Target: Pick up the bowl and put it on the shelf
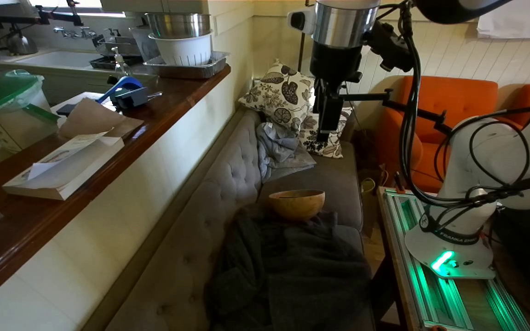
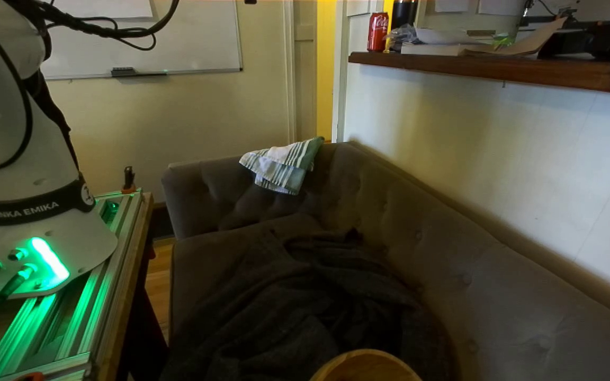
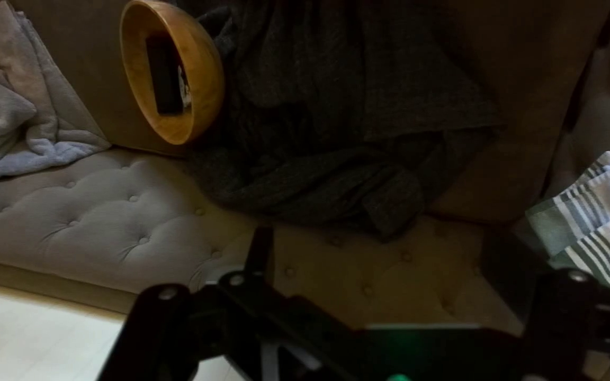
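Hangs in midair with the claw [image 3: 386,262] spread wide. Has a dark cloth [image 3: 310,100] lower down, with the bowl [image 1: 298,208] upright against it on the sofa [image 1: 228,179], below the claw and off to one side, with a dark thing [image 3: 163,79] inside. Farther from the claw, past the sofa's back, shows the shelf [image 1: 177,99] with an open box [image 1: 91,166] and a metal pot [image 1: 180,25] on a white basket [image 1: 184,50].

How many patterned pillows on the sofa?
2 visible, in an exterior view: upper pillow at the far end of the backrest, lower pillow on the seat. More may be hidden.
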You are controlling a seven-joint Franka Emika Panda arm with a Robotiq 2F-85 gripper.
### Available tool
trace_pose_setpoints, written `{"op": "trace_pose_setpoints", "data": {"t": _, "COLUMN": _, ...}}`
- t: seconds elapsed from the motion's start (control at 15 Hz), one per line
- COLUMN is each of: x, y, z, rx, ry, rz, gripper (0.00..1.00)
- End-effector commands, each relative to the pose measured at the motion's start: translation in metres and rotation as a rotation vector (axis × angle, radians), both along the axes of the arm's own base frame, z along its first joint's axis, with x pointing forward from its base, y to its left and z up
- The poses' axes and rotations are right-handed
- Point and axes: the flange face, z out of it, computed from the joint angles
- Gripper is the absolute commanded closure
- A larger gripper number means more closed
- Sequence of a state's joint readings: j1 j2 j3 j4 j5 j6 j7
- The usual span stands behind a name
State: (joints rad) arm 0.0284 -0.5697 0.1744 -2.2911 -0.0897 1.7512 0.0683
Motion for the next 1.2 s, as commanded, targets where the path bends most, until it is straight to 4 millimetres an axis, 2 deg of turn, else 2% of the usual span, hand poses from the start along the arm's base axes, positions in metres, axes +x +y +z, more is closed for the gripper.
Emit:
{"op": "trace_pose_setpoints", "data": {"t": 0.0, "x": 0.015, "y": -0.022, "z": -0.013, "rx": 0.018, "ry": -0.025, "rz": 0.05, "gripper": 0.0}}
{"op": "trace_pose_setpoints", "data": {"t": 0.2, "x": 0.037, "y": -0.057, "z": -0.033, "rx": 0.082, "ry": -0.03, "rz": 0.076, "gripper": 0.0}}
{"op": "trace_pose_setpoints", "data": {"t": 0.47, "x": 0.061, "y": -0.103, "z": -0.077, "rx": 0.09, "ry": 0.045, "rz": 0.067, "gripper": 0.0}}
{"op": "trace_pose_setpoints", "data": {"t": 0.73, "x": 0.069, "y": -0.146, "z": -0.142, "rx": 0.072, "ry": 0.208, "rz": 0.012, "gripper": 0.0}}
{"op": "trace_pose_setpoints", "data": {"t": 0.93, "x": 0.067, "y": -0.179, "z": -0.196, "rx": 0.088, "ry": 0.335, "rz": -0.067, "gripper": 0.0}}
{"op": "trace_pose_setpoints", "data": {"t": 1.13, "x": 0.067, "y": -0.204, "z": -0.233, "rx": 0.088, "ry": 0.449, "rz": -0.218, "gripper": 0.0}}
